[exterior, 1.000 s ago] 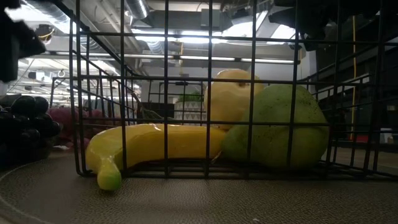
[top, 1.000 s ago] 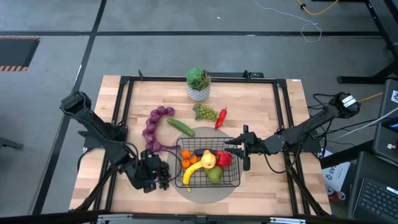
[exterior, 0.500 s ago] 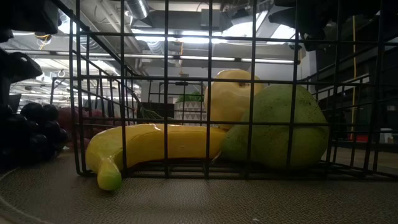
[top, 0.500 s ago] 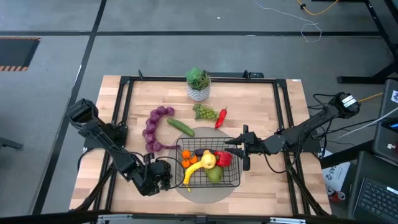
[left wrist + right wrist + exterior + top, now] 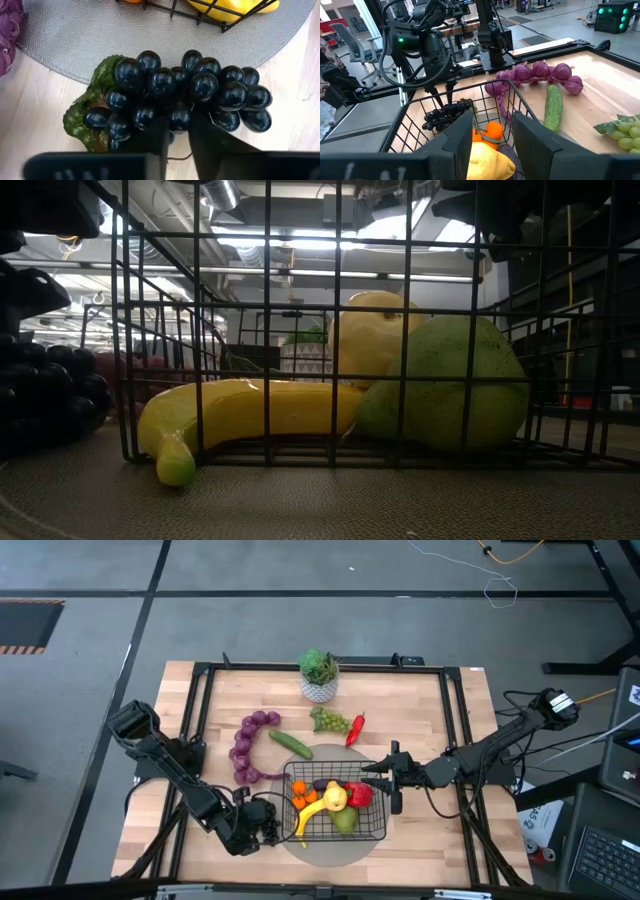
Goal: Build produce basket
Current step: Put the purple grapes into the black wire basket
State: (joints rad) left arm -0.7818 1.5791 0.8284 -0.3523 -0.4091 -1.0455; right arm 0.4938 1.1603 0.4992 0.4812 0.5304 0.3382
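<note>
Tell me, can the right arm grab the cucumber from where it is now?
Probably yes. The cucumber lies bare on the table behind the basket, with nothing on it. The right gripper, open, hovers at the basket's edge, so it would have to swing over first.

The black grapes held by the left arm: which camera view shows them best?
The left wrist view: the black grapes fill it, with their green leaf, the left pincer shut on them. The high view shows only a dark clump beside the basket. The low view shows them dark at the edge. The right wrist view sees them through the wire.
</note>
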